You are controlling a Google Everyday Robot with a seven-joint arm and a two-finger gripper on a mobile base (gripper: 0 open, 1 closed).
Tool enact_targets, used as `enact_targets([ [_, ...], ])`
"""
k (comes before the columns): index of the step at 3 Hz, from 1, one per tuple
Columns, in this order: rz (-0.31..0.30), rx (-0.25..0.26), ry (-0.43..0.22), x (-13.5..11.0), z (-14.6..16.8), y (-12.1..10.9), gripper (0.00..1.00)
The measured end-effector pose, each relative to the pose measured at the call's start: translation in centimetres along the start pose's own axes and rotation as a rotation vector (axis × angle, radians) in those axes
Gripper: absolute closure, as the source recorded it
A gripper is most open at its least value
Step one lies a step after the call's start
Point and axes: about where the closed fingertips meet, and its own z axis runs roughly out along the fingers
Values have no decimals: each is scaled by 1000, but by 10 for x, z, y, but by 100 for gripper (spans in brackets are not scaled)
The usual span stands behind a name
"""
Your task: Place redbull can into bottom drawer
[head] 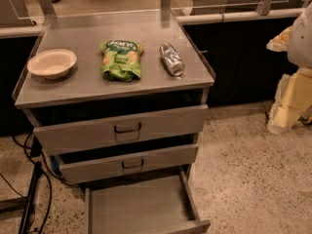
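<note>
Hanging right of the worktop (73,89) is the gripper (285,111); its jaws are open. The redbull can (171,59) is lying on that worktop.

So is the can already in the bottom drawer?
No, the redbull can lies on its side on the cabinet top beside the green snack bag, while the gripper is off at the right edge.
</note>
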Motion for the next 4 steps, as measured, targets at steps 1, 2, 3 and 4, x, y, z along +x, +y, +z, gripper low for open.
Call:
enact_targets([
  [1,2,3,-3,-1,0,-1,0],
  [2,102,37,-1,-10,10,-17,0],
  [3,233,79,25,-25,30,-48,0],
  [4,372,96,74,-30,46,-68,0],
])
